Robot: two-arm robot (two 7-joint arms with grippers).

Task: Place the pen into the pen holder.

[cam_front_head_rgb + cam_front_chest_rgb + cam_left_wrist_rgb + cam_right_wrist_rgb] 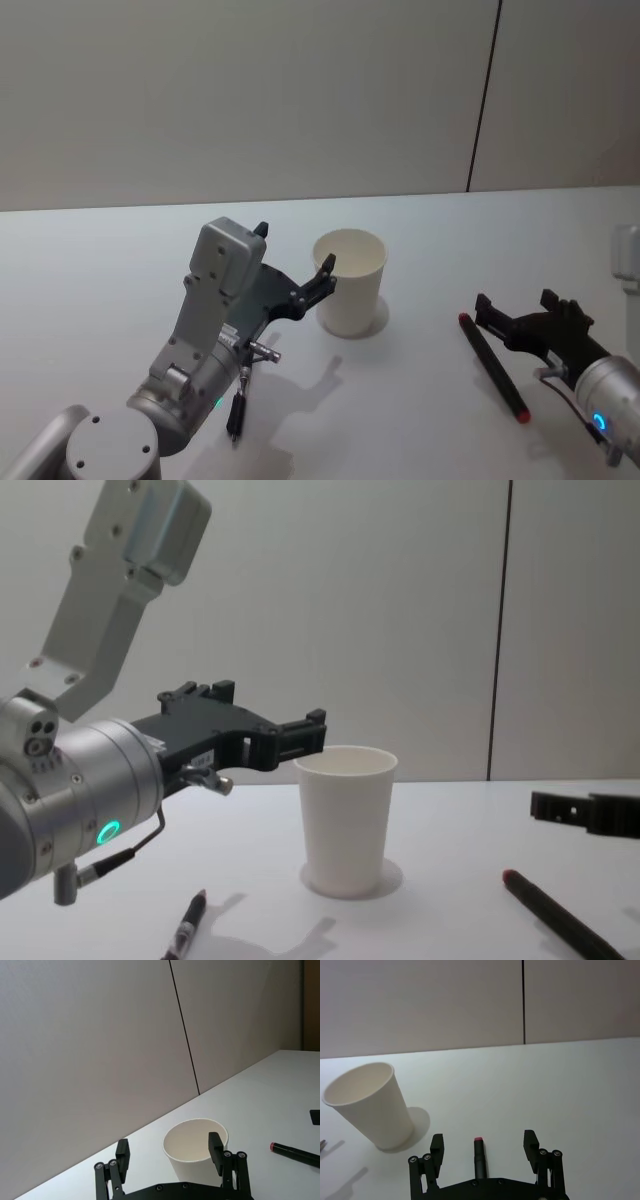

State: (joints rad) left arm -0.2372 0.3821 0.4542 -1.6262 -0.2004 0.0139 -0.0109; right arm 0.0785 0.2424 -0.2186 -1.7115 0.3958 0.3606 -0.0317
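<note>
The pen holder (350,282) is a white paper cup standing upright mid-table, empty inside (195,1146) (370,1105) (347,820). A black pen (493,367) with red ends lies flat on the table to its right (550,915) (295,1153). My right gripper (515,300) is open just beside the pen, and in the right wrist view the pen (479,1159) lies between its spread fingers (483,1141). It also shows at the chest view's right edge (580,810). My left gripper (295,250) is open, raised beside the cup's left side at rim height (169,1152) (280,720).
A second, smaller dark pen (237,405) lies on the table under my left arm (187,925). The white table (420,230) runs back to a grey wall with a dark vertical seam (483,95).
</note>
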